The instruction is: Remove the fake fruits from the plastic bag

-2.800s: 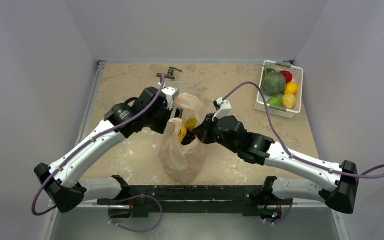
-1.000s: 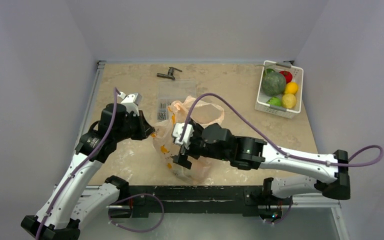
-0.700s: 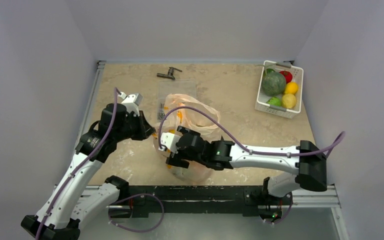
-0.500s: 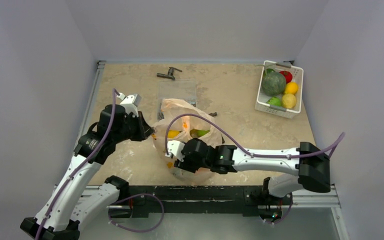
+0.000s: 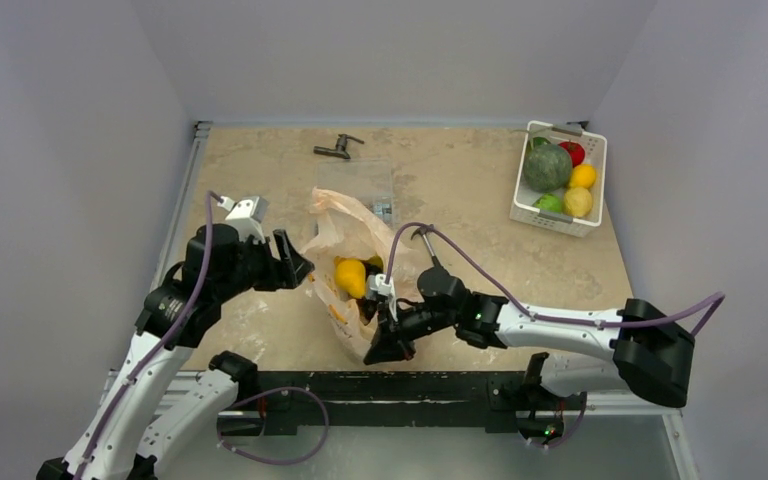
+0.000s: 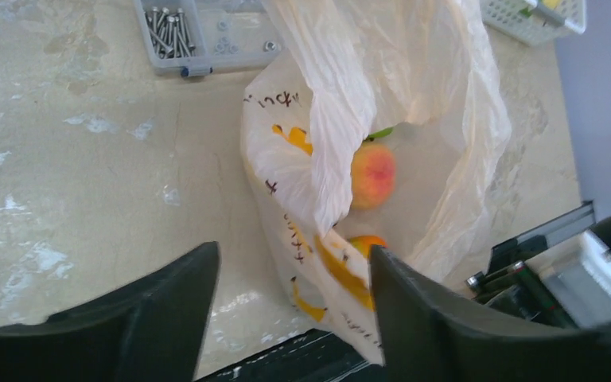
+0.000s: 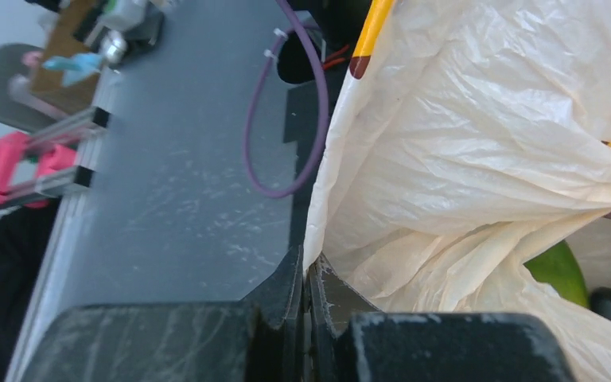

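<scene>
Your right gripper (image 7: pixel 306 270) is pinched tight on a fold of the bag (image 5: pixel 345 228) at its near, low end, close to the table's (image 5: pixel 480 190) front edge. That is the end to hold if you mean to tip the load out: raise it and the fruits should roll toward the opening.

Your left gripper (image 5: pixel 292 262) stands with its jaws well apart and nothing between them. It is just beside the bag's left flank, where it could take the rim and hold the opening wide.

The bag lies mid-table, gaping upward, with one flap standing up at the far side. All the fruits you can see outside the white basket are inside it. A yellow fruit (image 5: pixel 350 277) shows through the opening from above. A peach (image 6: pixel 372 173) and an orange fruit (image 6: pixel 366 243) rest against the film in the left wrist view. A green fruit (image 7: pixel 561 270) sits near your right fingers.

None is out yet, so I judge the emptying barely begun. Mind the thin film: it may slip or tear at so small a pinch.
</scene>
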You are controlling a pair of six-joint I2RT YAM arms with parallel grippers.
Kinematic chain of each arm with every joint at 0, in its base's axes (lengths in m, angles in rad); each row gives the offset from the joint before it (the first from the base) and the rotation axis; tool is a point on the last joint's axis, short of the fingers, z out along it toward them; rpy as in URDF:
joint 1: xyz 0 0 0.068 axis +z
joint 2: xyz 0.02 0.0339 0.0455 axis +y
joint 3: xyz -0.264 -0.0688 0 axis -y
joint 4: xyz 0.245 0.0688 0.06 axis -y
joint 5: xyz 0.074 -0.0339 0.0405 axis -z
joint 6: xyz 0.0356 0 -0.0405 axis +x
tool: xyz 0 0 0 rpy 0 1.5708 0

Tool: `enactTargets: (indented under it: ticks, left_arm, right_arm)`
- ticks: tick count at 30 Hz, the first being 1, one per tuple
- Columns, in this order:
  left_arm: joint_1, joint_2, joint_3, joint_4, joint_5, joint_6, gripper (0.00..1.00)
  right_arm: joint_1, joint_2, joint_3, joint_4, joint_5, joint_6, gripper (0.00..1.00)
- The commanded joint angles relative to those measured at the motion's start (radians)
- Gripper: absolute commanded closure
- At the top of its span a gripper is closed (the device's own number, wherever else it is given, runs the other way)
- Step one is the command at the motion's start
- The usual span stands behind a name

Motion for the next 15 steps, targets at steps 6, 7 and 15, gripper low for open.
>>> enactTargets:
  ticks: [6, 7, 15]
  left_arm:
    - [-0.015, -0.092, -0.029, -0.11, 0.148, -0.241, 0.0]
    - [-0.038, -0.109, -0.057, -0.08, 0.146, -0.281, 0.0]
    - [-0.321, 0.029, -0.107, 0.008, -0.114, -0.368, 0.0]
  right_arm:
    - [-0.037, -0.031, 0.042, 0.071, 0.009, 0.127, 1.0]
    - [-0.037, -0.029, 0.046, 0.062, 0.026, 0.121, 1.0]
    - [0.013, 0.013, 0.098, -0.026, 0.108, 0.076, 1.0]
